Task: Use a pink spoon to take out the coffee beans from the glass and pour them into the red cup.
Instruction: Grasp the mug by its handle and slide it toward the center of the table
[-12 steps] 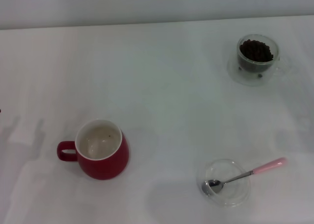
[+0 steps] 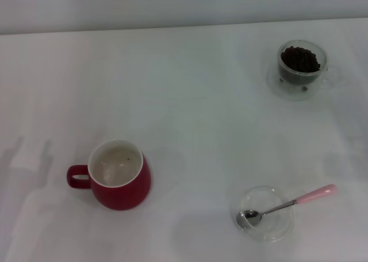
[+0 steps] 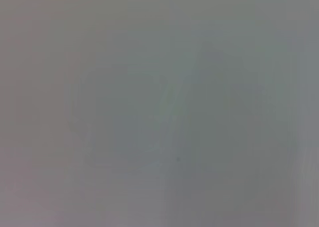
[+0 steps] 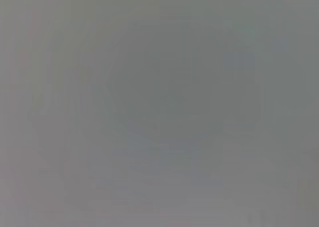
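The red cup [image 2: 119, 176] is sitting upright on the white worktop [image 2: 190, 118] in the near left part of the head view, its small loop handle pointing toward the robot's left and its white inside facing up, with a few tiny dark specks showing in it. Well apart from it, at the far right, the glass [image 2: 303, 66] is standing on its clear saucer-like base, and the coffee beans [image 2: 300, 58] are filling it nearly to the rim. In the near right, a shallow clear round dish [image 2: 264, 214] is lying flat, and the pink spoon [image 2: 286, 205] is resting across it: the metal bowl is lying inside the dish toward its left side, while the stem is crossing the rim and the pale pink handle end is reaching out beyond it, up and to the right, over the worktop.

Neither arm is showing in the head view, and both wrist views are giving only a flat grey blur with nothing recognisable in it. So the left and right jaws are out of sight, and it cannot be told how far open they are or whether they are holding anything
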Motion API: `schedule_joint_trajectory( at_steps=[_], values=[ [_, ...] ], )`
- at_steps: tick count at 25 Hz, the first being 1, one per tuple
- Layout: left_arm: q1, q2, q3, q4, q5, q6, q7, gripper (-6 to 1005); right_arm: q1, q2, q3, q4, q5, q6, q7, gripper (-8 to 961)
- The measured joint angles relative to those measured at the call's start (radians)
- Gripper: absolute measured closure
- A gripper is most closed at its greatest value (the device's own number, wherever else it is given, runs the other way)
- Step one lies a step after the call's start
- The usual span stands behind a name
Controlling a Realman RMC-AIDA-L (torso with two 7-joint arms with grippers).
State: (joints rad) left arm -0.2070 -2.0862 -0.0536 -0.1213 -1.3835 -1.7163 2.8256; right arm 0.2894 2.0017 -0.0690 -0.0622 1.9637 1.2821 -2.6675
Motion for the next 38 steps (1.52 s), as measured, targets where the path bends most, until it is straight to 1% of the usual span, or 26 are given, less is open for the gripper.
schedule_joint_trajectory(
  at_steps=[10,14,15,16,17,19,23,26,29,31,34,35,36,38],
  values=[
    [0.009,0.000,0.001,0.003,0.000,-0.004,0.000,432,-0.012,0.001,-0.001,0.009,-0.001,0.002,0.001,143],
    [0.009,0.001,0.001,0.011,0.001,-0.004,0.000,434,-0.016,0.001,0.010,-0.010,0.010,0.039,0.011,144],
    [0.008,0.002,0.000,0.013,0.001,-0.002,0.000,434,-0.015,0.001,0.021,-0.026,0.019,0.056,0.030,144],
    [0.006,0.003,-0.001,0.015,0.001,-0.001,0.000,433,-0.014,-0.001,0.035,-0.068,0.028,0.085,0.093,144],
    [0.004,0.003,-0.001,0.018,0.001,0.002,0.000,433,-0.014,-0.001,0.035,-0.068,0.028,0.085,0.093,144],
    [-0.002,0.005,0.000,0.025,0.001,0.013,0.000,433,-0.014,-0.002,0.039,-0.114,0.028,0.098,0.168,144],
    [0.009,0.002,0.006,0.026,0.034,0.020,0.000,432,-0.014,-0.001,0.041,-0.121,0.030,0.090,0.211,143],
    [0.039,0.001,0.014,0.019,0.099,-0.039,0.000,432,-0.025,0.000,0.034,-0.106,0.026,0.082,0.208,143],
    [0.090,0.000,0.015,0.011,0.127,-0.071,0.001,431,-0.033,0.000,0.025,-0.096,0.023,0.073,0.206,143],
    [0.124,-0.001,0.018,0.000,0.136,-0.076,0.001,431,-0.038,-0.001,0.020,-0.102,0.022,0.071,0.205,143],
    [0.148,-0.002,0.025,-0.009,0.156,-0.075,0.001,430,-0.041,-0.006,0.019,-0.108,0.016,0.043,0.206,144],
    [0.176,-0.003,0.029,-0.012,0.188,-0.067,0.002,430,-0.040,-0.006,0.019,-0.109,0.013,0.034,0.206,144],
    [0.182,-0.004,0.029,-0.012,0.192,-0.065,0.002,430,-0.039,-0.007,0.018,-0.111,0.010,0.023,0.206,144],
    [0.221,-0.005,0.030,-0.014,0.205,-0.055,0.003,430,-0.036,-0.007,0.018,-0.118,0.003,0.016,0.206,144]
  ],
)
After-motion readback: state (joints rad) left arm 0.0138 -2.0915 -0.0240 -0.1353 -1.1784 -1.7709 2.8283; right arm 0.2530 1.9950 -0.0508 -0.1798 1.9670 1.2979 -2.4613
